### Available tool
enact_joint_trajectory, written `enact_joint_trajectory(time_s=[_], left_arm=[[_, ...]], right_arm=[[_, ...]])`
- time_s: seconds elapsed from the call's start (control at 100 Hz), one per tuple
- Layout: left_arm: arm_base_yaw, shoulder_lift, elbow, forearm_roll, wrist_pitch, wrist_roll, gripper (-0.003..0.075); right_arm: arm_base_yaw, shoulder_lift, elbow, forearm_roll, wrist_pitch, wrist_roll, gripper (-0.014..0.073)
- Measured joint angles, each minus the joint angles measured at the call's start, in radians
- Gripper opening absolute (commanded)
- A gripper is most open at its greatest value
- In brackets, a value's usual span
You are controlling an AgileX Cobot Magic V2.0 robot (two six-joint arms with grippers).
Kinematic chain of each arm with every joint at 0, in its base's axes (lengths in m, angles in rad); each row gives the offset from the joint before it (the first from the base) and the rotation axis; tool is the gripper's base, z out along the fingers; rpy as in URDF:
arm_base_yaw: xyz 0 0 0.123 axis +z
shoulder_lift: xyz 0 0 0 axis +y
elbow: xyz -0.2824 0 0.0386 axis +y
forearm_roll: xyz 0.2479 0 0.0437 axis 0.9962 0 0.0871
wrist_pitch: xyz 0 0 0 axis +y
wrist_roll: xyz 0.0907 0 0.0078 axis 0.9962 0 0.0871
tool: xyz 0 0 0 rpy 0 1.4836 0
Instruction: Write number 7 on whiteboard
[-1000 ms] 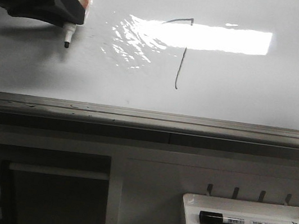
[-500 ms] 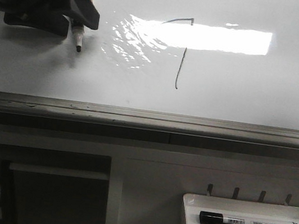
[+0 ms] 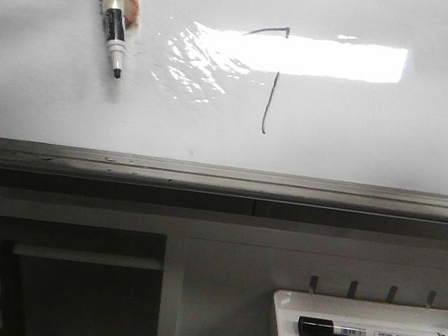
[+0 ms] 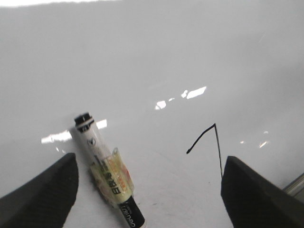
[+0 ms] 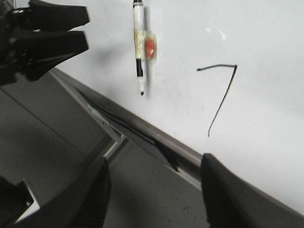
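Note:
The number 7 (image 3: 273, 82) is drawn in thin dark line on the whiteboard (image 3: 383, 133), partly under a glare patch. It also shows in the left wrist view (image 4: 217, 142) and the right wrist view (image 5: 223, 97). A black-and-white marker (image 3: 115, 23) with a taped label lies on the board left of the 7, tip toward the lower edge. My left gripper (image 4: 149, 161) is open above the board, the marker (image 4: 107, 171) near one finger, not held. My right gripper (image 5: 154, 164) is open and empty, off the board below its edge. Neither gripper shows in the front view.
The board's grey metal lower edge (image 3: 223, 176) runs across the front view. A white marker tray (image 3: 288, 302) at the lower right holds several markers. A dark recess (image 3: 75, 298) is at the lower left. My left gripper (image 5: 88, 29) shows in the right wrist view, beside the marker (image 5: 138, 47).
My left gripper has let go of the marker and drawn back out of the front view. The marker now rests alone on the board. The 7 is unchanged.

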Motion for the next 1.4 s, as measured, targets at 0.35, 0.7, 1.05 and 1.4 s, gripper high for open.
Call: enact_joint_trajectory(time_s=[0.35,0.7,1.05,1.4], left_arm=[[0.0,-0.27,0.057,0.118,0.016,0.0,-0.002],[0.0,-0.611,0.332,0.085,-0.022,0.0,-0.002],[0.0,-0.943,0.561,0.005,-0.136,0.0,-0.002],[0.0,-0.978,0.585,-0.085,-0.213,0.0,-0.002]], right_arm=[[0.0,-0.033,0.018,0.221,-0.225,-0.161,-0.006],[0.0,-0.342,0.4,0.419,-0.302,-0.571,-0.0064],[0.0,-0.692,0.698,0.443,-0.55,-0.609,-0.0064],[0.0,-0.74,0.747,0.45,-0.631,-0.613,-0.0064]])
